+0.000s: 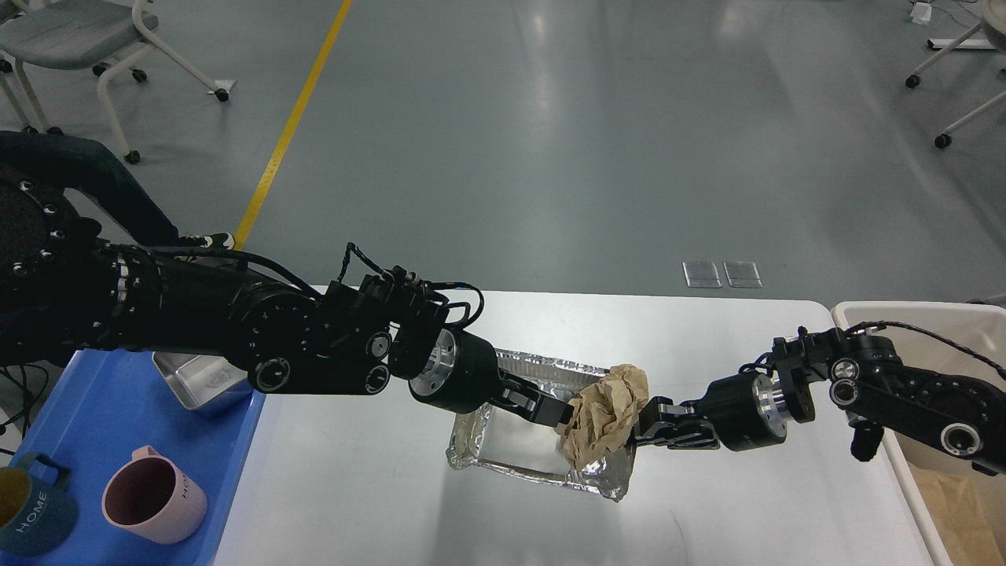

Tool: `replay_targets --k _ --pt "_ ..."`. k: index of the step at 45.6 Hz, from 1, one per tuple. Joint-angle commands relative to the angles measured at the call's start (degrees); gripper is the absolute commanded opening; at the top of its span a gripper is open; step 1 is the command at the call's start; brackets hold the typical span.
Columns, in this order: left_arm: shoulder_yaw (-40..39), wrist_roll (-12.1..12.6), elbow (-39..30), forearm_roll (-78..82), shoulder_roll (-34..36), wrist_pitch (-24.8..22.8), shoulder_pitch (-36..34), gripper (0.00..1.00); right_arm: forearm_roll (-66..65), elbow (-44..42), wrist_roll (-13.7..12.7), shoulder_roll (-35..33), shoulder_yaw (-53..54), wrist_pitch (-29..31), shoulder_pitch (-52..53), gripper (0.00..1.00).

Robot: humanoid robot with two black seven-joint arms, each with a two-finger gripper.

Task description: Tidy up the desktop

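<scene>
A crinkled foil tray (542,365) is held up above the middle of the white desktop. A crumpled ball of brown paper (603,415) lies in the tray's right end. My left gripper (559,413) reaches in from the left and is opening at the paper's left side, above the tray. My right gripper (646,430) comes from the right and is shut on the tray's right rim, its fingertips partly hidden behind the paper. A pale, whitish shape shows in the tray's left part; I cannot tell what it is.
A blue plastic tray (102,393) at the left edge holds a metal container (196,385), a pink mug (153,497) and a dark blue mug (31,515). A beige bin (919,316) stands off the desktop's right edge. Chairs stand on the floor beyond.
</scene>
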Motion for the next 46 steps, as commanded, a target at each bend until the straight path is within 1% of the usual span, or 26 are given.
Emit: replay_targets --k 1,5,11,15,20,25,28,30,35,41,46 --pt "-1.4 -0.1 0.0 -0.8 0.9 0.4 -0.1 0.67 0.0 -0.2 0.0 0.0 0.0 0.0 -0.1 0.00" --pt "-3.1 -0.3 0.0 -0.8 2.4 1.5 -0.1 0.70 0.0 -0.6 0.1 0.0 0.0 0.0 -0.5 0.00" --pt "-8.9 -0.6 0.0 -2.1 8.0 3.0 0.8 0.74 0.0 -0.9 0.2 -0.4 0.0 0.1 -0.9 0.00" --pt "-13.7 -0.7 0.0 -5.5 13.1 3.8 3.3 0.76 0.1 -0.9 0.2 -0.9 0.0 0.1 -1.0 0.00" --pt "-20.1 -0.7 0.0 -9.4 19.2 5.5 7.7 0.83 0.1 -0.9 0.3 -1.3 0.0 0.1 -1.3 0.00" --pt "-28.3 -0.7 0.1 -11.3 24.4 9.4 15.2 0.93 0.1 -2.0 0.3 -1.3 0.0 0.1 -1.6 0.00" --pt "-34.2 -0.8 0.1 -11.9 26.4 11.7 21.1 0.95 0.3 -2.7 0.3 -1.3 0.1 0.3 -1.8 0.00" --pt "-39.0 -0.8 0.1 -12.0 27.3 12.6 26.2 0.96 1.2 -3.9 0.3 -1.5 0.1 0.4 -1.9 0.00" --pt "-48.6 -0.8 0.1 -12.0 28.7 12.7 35.9 0.96 3.5 -7.3 0.4 -2.1 0.1 0.8 -1.8 0.00" --pt "-59.6 -0.3 0.0 -12.0 28.0 12.4 47.3 0.96 4.7 -8.4 1.8 -4.6 0.1 1.3 -1.8 0.00" --pt "-64.2 -0.1 0.0 -12.0 27.8 12.3 52.9 0.96 4.8 -10.0 2.1 -5.1 0.1 1.5 -1.8 0.00"
